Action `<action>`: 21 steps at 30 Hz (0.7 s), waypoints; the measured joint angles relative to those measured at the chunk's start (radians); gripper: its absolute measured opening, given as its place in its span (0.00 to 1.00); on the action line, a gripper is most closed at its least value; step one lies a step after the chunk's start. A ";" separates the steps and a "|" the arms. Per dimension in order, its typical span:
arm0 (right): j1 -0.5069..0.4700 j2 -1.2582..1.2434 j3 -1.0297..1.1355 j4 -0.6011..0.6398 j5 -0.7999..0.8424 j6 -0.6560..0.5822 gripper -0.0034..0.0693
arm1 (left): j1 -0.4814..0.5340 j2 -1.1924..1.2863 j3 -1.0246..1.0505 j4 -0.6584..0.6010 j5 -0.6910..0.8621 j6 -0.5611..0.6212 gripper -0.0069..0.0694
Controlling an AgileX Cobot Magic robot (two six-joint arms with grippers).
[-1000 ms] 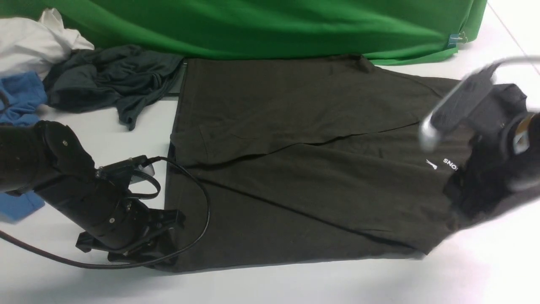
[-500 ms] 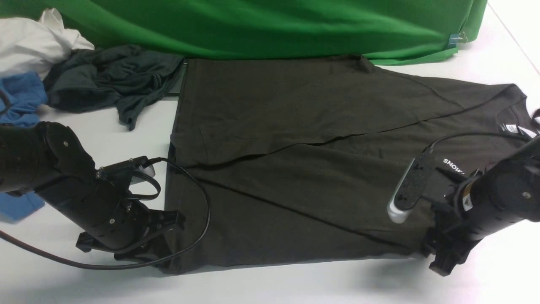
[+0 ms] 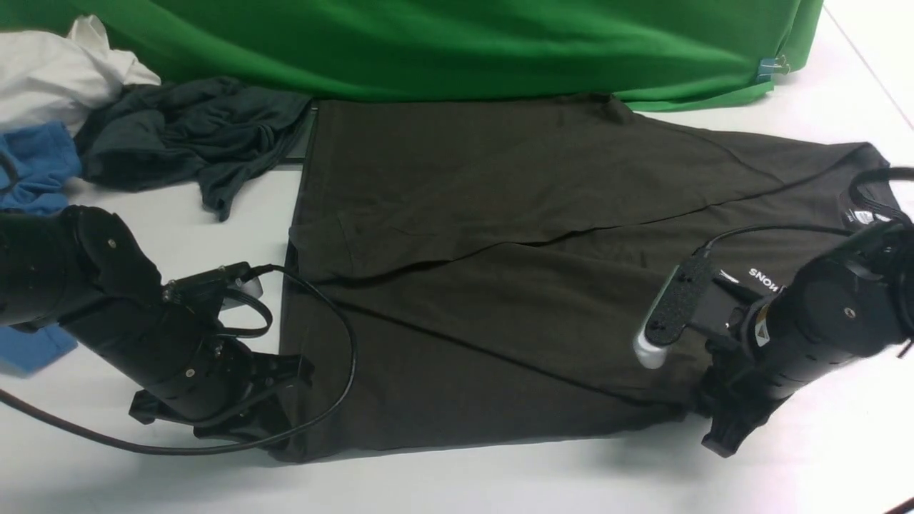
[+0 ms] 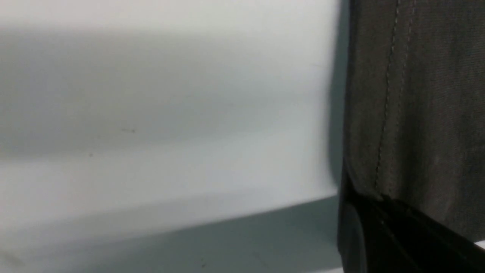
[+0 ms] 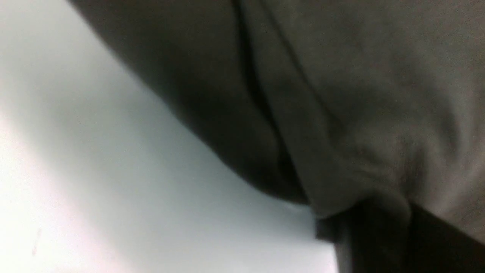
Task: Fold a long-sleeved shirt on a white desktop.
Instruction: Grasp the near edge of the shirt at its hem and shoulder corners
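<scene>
The long-sleeved shirt (image 3: pixel 500 271) lies flat on the white desktop (image 3: pixel 500 485), collar to the right and both sleeves folded across the body. White lettering shows beside the right arm. My left gripper (image 3: pixel 278 421) is low at the shirt's near left corner, shut on the stitched hem (image 4: pixel 413 94). My right gripper (image 3: pixel 714 421) is down at the near right corner. In the right wrist view the cloth (image 5: pixel 360 94) puckers into the jaws, which are closing on its edge.
A crumpled dark slate-grey garment (image 3: pixel 186 135), a blue garment (image 3: pixel 36 164) and a white cloth (image 3: pixel 57 71) lie at the far left. A green backdrop (image 3: pixel 457 43) hangs along the far edge. The left arm's black cable (image 3: pixel 343 357) loops over the shirt's left side.
My right arm swung down from above the chest to the near right corner and its jaws are closing on the cloth edge. The left arm stayed put, gripping the hem.
</scene>
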 joint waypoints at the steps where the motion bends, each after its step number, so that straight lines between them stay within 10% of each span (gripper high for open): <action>1: 0.004 0.002 -0.012 0.001 0.024 -0.002 0.13 | 0.000 -0.001 0.000 0.000 0.001 0.004 0.12; 21: 0.005 -0.321 -0.046 0.158 0.477 -0.031 0.10 | 0.024 -0.415 0.000 0.068 0.156 -0.041 0.12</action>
